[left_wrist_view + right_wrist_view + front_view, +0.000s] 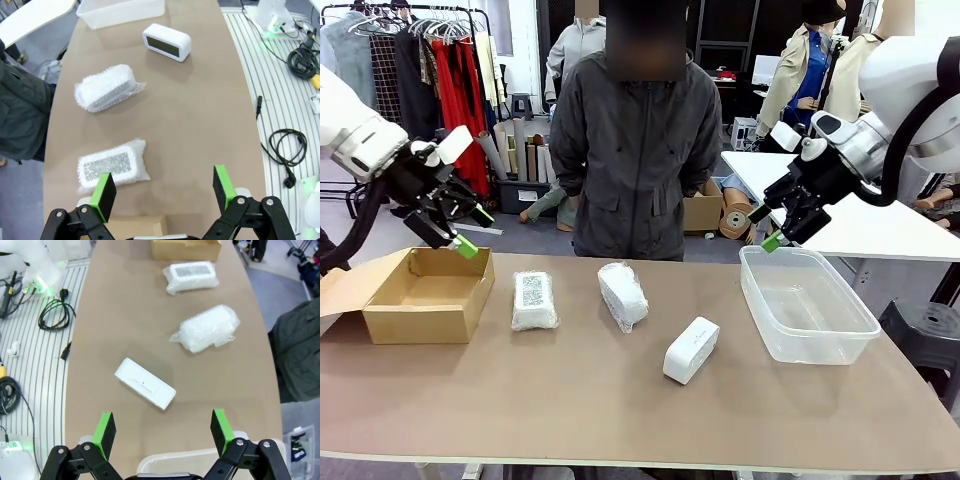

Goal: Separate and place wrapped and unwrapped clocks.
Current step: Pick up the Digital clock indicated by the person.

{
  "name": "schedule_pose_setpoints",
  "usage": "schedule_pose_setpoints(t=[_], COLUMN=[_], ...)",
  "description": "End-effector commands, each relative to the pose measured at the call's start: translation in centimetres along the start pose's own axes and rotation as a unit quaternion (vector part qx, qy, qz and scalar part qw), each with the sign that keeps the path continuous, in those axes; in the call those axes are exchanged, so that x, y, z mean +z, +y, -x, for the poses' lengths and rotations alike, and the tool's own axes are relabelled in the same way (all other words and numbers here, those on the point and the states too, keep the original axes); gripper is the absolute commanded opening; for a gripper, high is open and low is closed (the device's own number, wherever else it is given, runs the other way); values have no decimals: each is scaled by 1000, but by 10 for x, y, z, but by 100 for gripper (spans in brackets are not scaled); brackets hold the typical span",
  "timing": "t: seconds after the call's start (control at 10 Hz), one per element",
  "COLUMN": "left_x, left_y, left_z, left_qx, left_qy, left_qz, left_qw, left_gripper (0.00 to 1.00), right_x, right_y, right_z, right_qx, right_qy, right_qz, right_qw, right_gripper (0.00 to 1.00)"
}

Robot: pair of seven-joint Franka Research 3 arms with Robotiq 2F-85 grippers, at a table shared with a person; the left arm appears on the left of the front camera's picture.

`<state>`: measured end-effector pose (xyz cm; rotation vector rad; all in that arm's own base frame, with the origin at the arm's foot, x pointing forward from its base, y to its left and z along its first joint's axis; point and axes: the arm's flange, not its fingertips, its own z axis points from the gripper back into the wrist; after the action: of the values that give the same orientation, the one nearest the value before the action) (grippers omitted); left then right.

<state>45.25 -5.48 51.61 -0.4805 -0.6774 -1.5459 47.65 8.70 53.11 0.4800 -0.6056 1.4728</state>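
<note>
Cardboard box [420, 325] and clear tub [820, 348] show bare floors. Between them on the table [570, 400] lie the left wrapped clock [534, 300], middle wrapped clock [623, 295] and bare clock [691, 350]. Left gripper [475, 230] and right gripper [765, 227] hang wide open, holding nothing; the box flap is cut off at the frame edge.

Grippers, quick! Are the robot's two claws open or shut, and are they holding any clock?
Left gripper: open, holding nothing.
Right gripper: open, holding nothing.
</note>
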Motion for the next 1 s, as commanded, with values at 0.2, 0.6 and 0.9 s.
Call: schedule_pose_setpoints(t=[0.2,0.6,0.9], left_x=[4,8,21], left_y=[5,4,5], left_z=[2,2,6], left_qx=[-8,-20,-17], left_qy=[-18,-25,-40], left_qz=[-2,6,1], left_qw=[1000,999,999], left_gripper=[100,100,100], right_x=[8,18,30], right_y=[-10,-15,-19], right_z=[4,8,13], right_qx=[15,28,39], right_qy=[-12,-28,-59], right_qz=[-5,-7,-38], right_qw=[1000,999,997], right_gripper=[100,100,100])
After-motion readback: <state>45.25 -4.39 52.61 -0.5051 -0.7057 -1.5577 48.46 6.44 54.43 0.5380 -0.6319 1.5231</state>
